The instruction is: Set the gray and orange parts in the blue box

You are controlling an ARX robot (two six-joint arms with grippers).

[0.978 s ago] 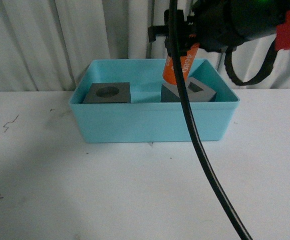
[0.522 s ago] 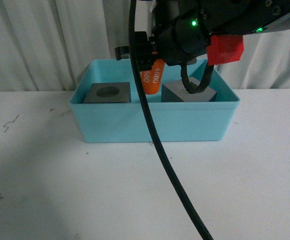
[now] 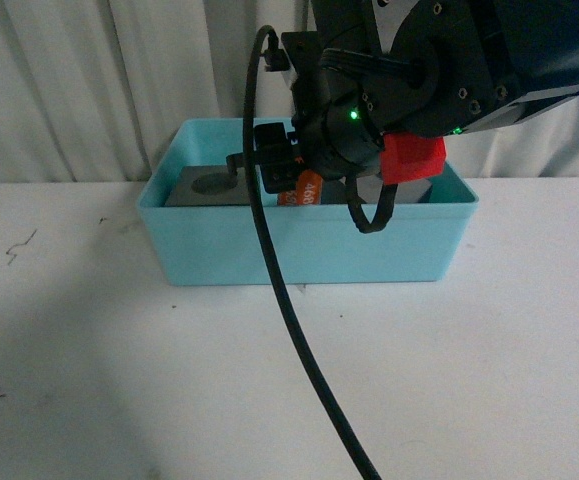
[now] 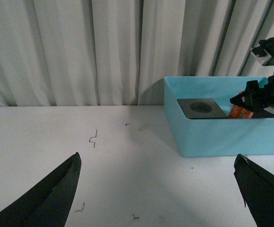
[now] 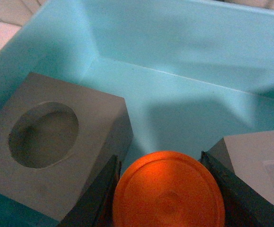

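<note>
The blue box (image 3: pixel 299 250) stands at the back middle of the white table. Inside it, at the left, lies a gray cube with a round recess (image 3: pixel 207 184). My right gripper (image 3: pixel 301 186) is low inside the box, shut on the orange cylinder (image 3: pixel 305 190). In the right wrist view the orange cylinder (image 5: pixel 167 191) sits between the fingers, with the round-recess cube (image 5: pixel 47 142) on one side and a second gray cube (image 5: pixel 260 161) on the other. The arm hides part of that second cube in the front view. My left gripper (image 4: pixel 158 158) hangs open over bare table, well left of the blue box (image 4: pixel 222 137).
White curtains close off the back. A black cable (image 3: pixel 289 330) from the right arm hangs across the front of the box down to the near edge. Small dark marks (image 3: pixel 19 245) dot the tabletop at the left.
My right gripper has come down and shifted left with the orange cylinder, from above the box's rim to between the two gray cubes. The left arm stays still.
</note>
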